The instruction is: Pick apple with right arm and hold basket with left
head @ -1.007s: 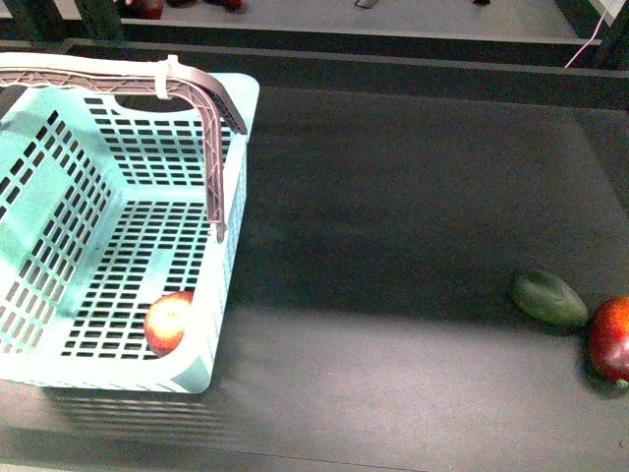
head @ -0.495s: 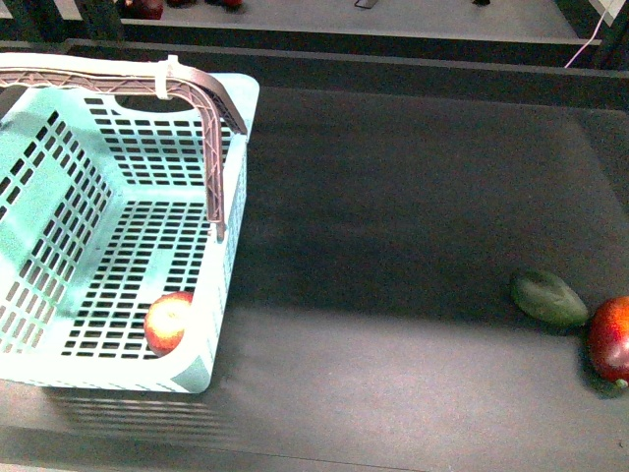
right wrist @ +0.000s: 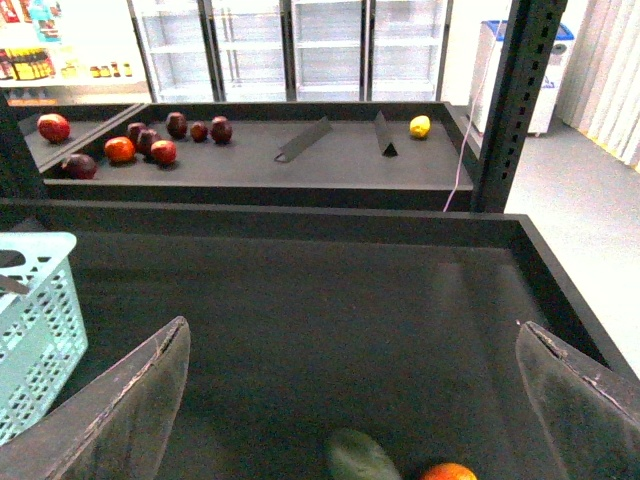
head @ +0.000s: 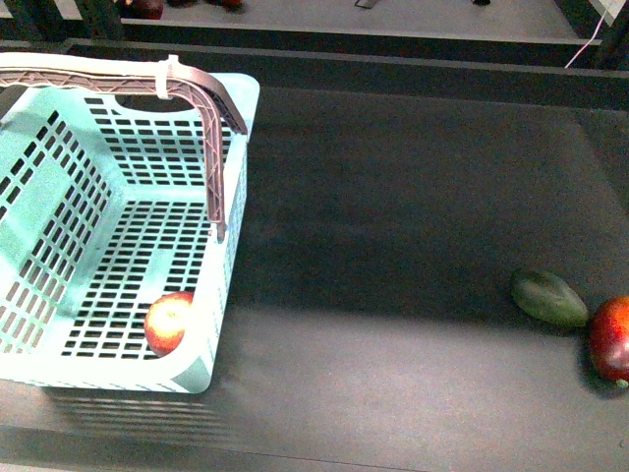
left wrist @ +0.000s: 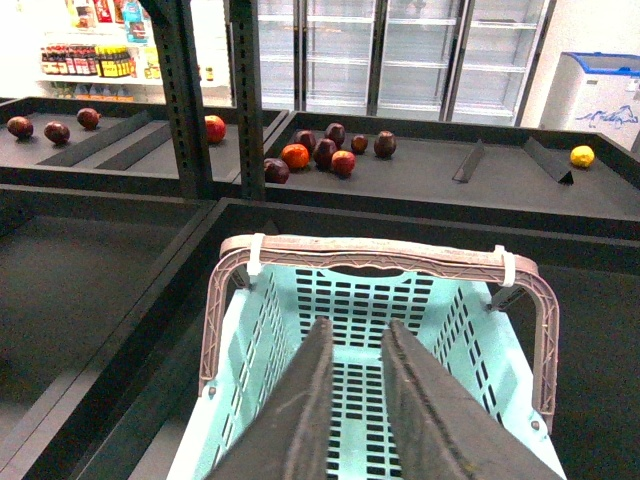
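Note:
The turquoise basket point(head: 59, 211) stands at the table's left, its brown handle point(head: 214, 147) swung up over the far end. The apple point(head: 169, 323), bright red with a pale yellow blush, lies on the basket floor in the near right corner. Neither arm shows in the front view. My left gripper point(left wrist: 358, 325) is shut and empty, hovering over the basket's point(left wrist: 450, 330) inside, short of the handle point(left wrist: 380, 250). My right gripper point(right wrist: 352, 328) is wide open and empty above the table's right part. A corner of the basket point(right wrist: 40, 300) shows in the right wrist view.
A dark green oval fruit point(head: 548, 298) and a darker red apple point(head: 611, 339) lie together at the table's right edge. Both also show in the right wrist view: the fruit point(right wrist: 360, 458) and the apple point(right wrist: 448, 470). A raised rim point(head: 393, 74) bounds the table's far side. Fruit lies on a shelf point(left wrist: 330, 155) beyond.

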`<state>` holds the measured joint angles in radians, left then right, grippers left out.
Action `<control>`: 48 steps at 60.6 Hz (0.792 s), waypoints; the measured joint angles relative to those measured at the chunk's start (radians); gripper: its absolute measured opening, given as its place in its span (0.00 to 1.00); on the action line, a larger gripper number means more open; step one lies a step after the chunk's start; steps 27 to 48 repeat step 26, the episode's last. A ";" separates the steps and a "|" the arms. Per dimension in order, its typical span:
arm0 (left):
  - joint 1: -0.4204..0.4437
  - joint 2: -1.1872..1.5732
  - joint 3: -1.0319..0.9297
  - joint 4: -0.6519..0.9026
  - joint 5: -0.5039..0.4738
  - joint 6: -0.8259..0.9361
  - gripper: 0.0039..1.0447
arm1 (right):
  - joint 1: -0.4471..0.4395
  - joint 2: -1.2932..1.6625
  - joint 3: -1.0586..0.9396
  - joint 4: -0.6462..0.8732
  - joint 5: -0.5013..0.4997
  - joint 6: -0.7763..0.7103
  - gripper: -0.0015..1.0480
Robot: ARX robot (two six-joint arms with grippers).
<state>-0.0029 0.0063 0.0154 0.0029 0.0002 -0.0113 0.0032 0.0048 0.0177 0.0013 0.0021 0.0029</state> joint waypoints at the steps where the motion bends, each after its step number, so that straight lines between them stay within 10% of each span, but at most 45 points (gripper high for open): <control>1: 0.000 0.000 0.000 0.000 0.000 0.000 0.28 | 0.000 0.000 0.000 0.000 0.000 0.000 0.92; 23: 0.000 0.000 0.000 0.000 0.000 0.000 0.94 | 0.000 0.000 0.000 0.000 0.000 0.000 0.92; 48: 0.000 0.000 0.000 0.000 0.000 0.002 0.94 | 0.000 0.000 0.000 0.000 0.000 0.000 0.92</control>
